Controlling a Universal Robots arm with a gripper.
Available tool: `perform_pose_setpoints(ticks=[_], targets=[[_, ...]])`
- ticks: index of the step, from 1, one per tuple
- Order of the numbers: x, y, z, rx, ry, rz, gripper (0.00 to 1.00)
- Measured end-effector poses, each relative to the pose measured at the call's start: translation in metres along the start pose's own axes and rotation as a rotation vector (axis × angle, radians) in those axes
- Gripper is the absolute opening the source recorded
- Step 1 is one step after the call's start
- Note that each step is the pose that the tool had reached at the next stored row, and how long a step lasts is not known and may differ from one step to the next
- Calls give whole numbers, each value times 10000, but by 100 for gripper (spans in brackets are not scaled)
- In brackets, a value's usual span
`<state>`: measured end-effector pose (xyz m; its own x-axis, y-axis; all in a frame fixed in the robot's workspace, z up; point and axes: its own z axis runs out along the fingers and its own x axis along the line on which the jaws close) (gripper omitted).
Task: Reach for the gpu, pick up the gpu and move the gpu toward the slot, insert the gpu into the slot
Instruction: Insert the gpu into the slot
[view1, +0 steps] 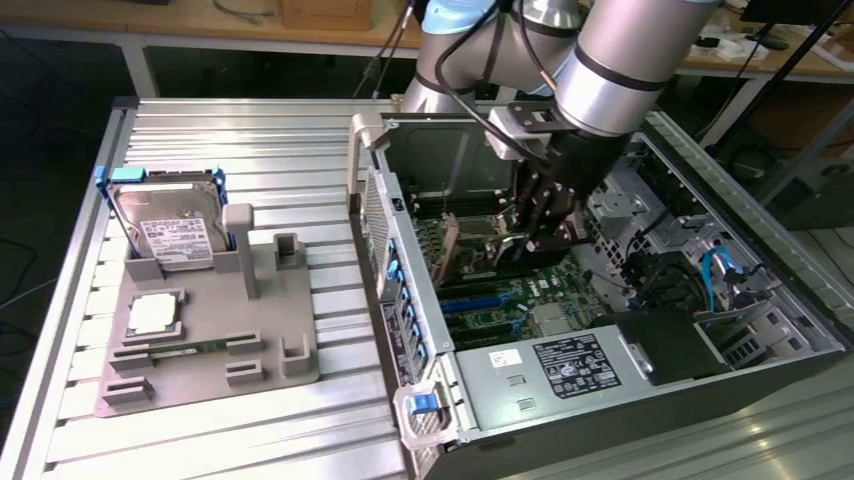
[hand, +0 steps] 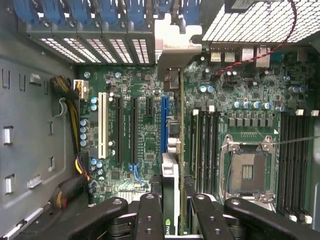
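Observation:
My gripper (view1: 541, 238) is lowered inside the open computer case, over the green motherboard (view1: 461, 255). In the wrist view the gripper (hand: 172, 202) is shut on the gpu (hand: 171, 172), a thin dark card seen edge-on between the black fingers (hand: 150, 210). The card's silvery bracket (hand: 176, 37) reaches the case's rear wall. The slot (hand: 164, 124), a long narrow blue connector, lies right beside the card's edge and runs parallel to it. Whether the card touches the slot I cannot tell. In the exterior view the blue slot (view1: 478, 298) lies just in front of the gripper.
A white connector (hand: 102, 125) and black connectors flank the slot. Memory sockets (hand: 205, 140) and the silver processor socket (hand: 247, 171) sit beside the card. A power supply (view1: 574, 365) fills the case's near corner. Outside, a grey fixture (view1: 200, 350) carries a hard drive (view1: 174, 235) and a processor chip (view1: 154, 312).

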<state>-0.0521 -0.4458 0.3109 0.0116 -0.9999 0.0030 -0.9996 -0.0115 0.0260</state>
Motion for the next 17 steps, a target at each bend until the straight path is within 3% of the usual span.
perform_pose_setpoints(ticks=[8,17], targets=[[10,114,31,-1,2,0,27],[20,142,156,-1,1,0,27]])
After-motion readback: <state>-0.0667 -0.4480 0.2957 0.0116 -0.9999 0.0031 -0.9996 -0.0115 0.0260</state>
